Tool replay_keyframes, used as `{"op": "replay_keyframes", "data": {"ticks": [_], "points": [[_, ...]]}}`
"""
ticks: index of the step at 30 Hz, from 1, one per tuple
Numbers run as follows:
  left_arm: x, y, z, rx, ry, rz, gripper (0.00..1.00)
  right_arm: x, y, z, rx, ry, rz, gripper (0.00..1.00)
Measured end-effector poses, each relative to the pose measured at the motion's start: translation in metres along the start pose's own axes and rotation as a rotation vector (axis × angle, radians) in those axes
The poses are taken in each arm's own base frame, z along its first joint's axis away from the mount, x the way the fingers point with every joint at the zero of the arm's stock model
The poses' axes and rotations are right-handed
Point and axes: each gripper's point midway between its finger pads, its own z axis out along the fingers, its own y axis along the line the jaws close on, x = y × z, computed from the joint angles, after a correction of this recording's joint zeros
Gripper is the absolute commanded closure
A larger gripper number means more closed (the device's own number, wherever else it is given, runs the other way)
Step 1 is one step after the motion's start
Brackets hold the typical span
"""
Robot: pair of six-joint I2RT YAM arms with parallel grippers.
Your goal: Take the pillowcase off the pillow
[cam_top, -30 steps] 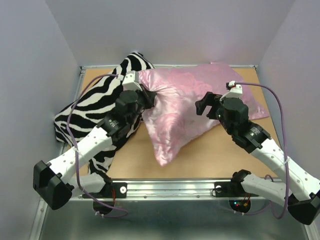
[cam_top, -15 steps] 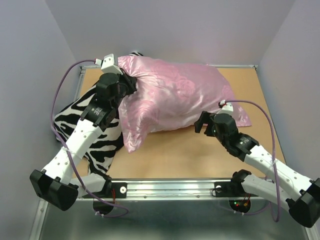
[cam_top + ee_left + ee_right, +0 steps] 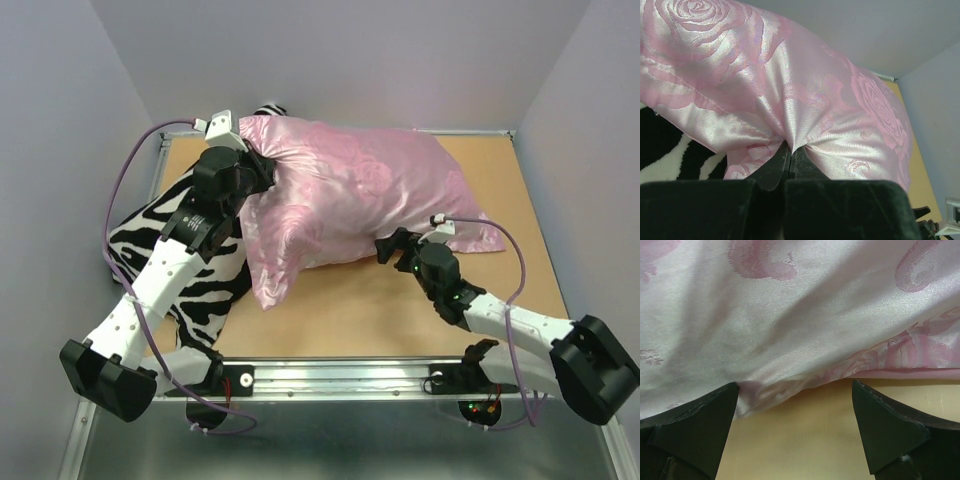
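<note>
The pink satin pillowcase point(image 3: 350, 200) with rose pattern covers the whole pillow, which is hidden inside it. It lies across the back of the table, its left end lifted. My left gripper point(image 3: 262, 172) is shut on a pinch of the pillowcase point(image 3: 805, 115) at that left end and holds it up. My right gripper point(image 3: 392, 250) is open, low over the table at the pillowcase's near edge point(image 3: 805, 382). Its left fingertip point(image 3: 715, 410) touches the hem; its right one is apart from it.
A black-and-white zebra-striped pillow point(image 3: 170, 225) lies at the left, partly under the left arm and the pink case. Bare wooden table point(image 3: 360, 310) lies between the pillowcase and the metal front rail point(image 3: 340, 375). Walls close in on both sides and the back.
My left gripper has lifted the pillowcase's left end up and back. My right gripper has dropped from on top of the pillow down to its near edge by the table.
</note>
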Motion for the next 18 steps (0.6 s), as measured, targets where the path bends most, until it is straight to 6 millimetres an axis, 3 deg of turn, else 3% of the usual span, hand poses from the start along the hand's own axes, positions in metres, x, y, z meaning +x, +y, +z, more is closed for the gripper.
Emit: {"op": "replay_keyframes", "data": {"ticks": [2,4,5,6,8,13,16,18], "points": [[0.002,0.0,-0.001,0.001,0.009,0.002,1.0,0.005,-0.004,0.008,0.014,-0.015,0.001,0.01],[0.003,0.0,-0.001,0.003,0.015,0.004,1.0,0.006,-0.006,0.014,0.023,-0.038,0.006,0.18],[0.004,0.0,-0.002,0.004,0.019,0.005,1.0,0.005,-0.007,0.018,0.029,-0.051,0.006,0.33],[0.004,0.0,-0.002,0.004,0.022,0.006,1.0,0.002,-0.007,0.02,0.03,-0.067,0.008,0.75],[0.006,0.001,-0.004,0.004,0.03,0.01,1.0,-0.002,-0.007,0.022,0.035,-0.093,0.003,0.99],[0.008,0.004,-0.008,-0.001,0.045,0.035,1.0,-0.035,0.003,0.01,0.011,-0.183,0.023,0.99],[0.01,0.006,-0.009,-0.006,0.055,0.062,1.0,-0.07,0.017,-0.007,-0.01,-0.24,0.031,0.99],[0.012,0.008,-0.01,-0.011,0.064,0.082,1.0,-0.107,0.035,-0.022,-0.044,-0.298,0.047,1.0]]}}
